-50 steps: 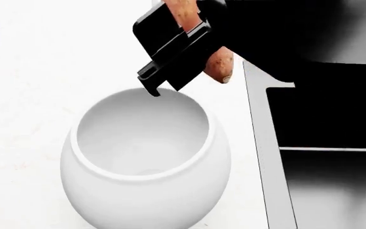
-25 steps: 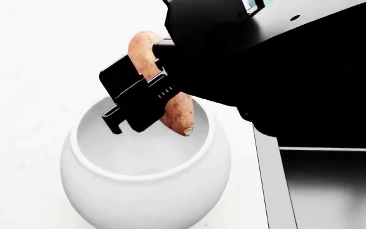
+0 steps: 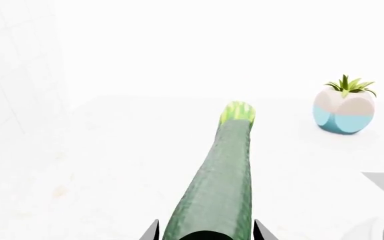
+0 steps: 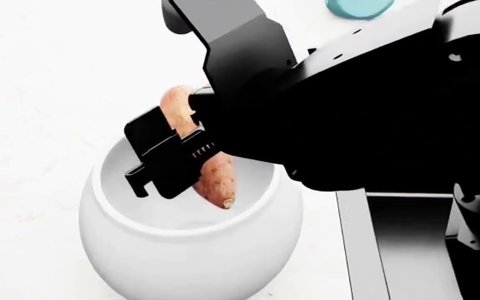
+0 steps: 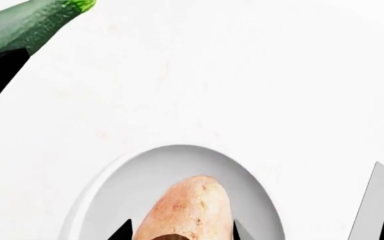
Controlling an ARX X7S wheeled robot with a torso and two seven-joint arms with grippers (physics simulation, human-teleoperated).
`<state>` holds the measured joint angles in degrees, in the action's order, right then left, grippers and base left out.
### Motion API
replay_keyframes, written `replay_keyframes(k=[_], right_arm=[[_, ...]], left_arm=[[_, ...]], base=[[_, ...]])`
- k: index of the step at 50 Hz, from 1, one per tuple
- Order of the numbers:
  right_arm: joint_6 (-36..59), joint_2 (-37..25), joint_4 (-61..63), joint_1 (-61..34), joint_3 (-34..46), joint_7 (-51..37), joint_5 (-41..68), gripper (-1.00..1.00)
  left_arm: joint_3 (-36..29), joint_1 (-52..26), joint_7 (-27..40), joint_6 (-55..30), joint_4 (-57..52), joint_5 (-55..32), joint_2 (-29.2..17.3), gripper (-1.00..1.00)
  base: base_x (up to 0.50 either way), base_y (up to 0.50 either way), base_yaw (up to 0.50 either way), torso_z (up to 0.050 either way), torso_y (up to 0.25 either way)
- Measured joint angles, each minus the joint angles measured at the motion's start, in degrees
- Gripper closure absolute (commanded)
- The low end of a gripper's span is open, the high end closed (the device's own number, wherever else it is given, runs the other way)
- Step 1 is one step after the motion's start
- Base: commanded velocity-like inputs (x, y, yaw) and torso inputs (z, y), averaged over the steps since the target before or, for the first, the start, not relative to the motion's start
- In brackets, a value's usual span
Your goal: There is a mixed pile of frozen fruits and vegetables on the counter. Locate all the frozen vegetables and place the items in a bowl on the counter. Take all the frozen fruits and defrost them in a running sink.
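Two vegetables were in hand: the right gripper (image 4: 169,164), clamped on the sweet potato (image 4: 210,178), held it tip-down inside the bowl (image 4: 190,250), release judged next, while the left gripper (image 3: 205,235) gripped the zucchini (image 3: 219,180).

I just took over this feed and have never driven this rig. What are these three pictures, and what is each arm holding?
It is a simulated two-armed robot. The head view looks down over a white counter. The other two views come from cameras near each arm's jaws. The right gripper is shut on an orange-pink sweet potato, its tip inside the white bowl. The left gripper holds a dark green zucchini. A small potted plant stands behind, and a grey sink rim runs beside the bowl.
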<state>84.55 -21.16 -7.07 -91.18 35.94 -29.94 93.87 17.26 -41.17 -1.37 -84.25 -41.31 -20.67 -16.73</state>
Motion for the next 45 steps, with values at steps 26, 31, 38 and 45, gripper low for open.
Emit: replay_keyframes(k=[26,31,38,45], right_arm=[[-5.34,1.43,-3.60,2.76,4.92,7.63,-7.20,1.00],[-6.18,1.85,-4.41,2.86,5.95,9.22,-8.66,1.00],[-7.96,2.43,-6.17,3.21,7.67,12.11,-11.28,1.00],[-9.57,2.97,-7.95,3.84,9.19,14.24,-13.47,1.00]], left_arm=[[0.07,0.35,0.82,1.12,1.15,-0.60,-0.18,1.00],[0.16,0.40,0.90,1.22,1.28,-0.77,-0.26,1.00],[0.12,0.54,1.05,1.59,1.61,-0.93,-0.36,1.00],[0.08,0.63,1.25,1.91,1.93,-1.05,-0.42,1.00]], base=[[0.00,0.00,0.00,0.000,0.000],[0.00,0.00,0.00,0.000,0.002],[0.00,0.00,0.00,0.002,0.000],[0.00,0.00,0.00,0.000,0.000]])
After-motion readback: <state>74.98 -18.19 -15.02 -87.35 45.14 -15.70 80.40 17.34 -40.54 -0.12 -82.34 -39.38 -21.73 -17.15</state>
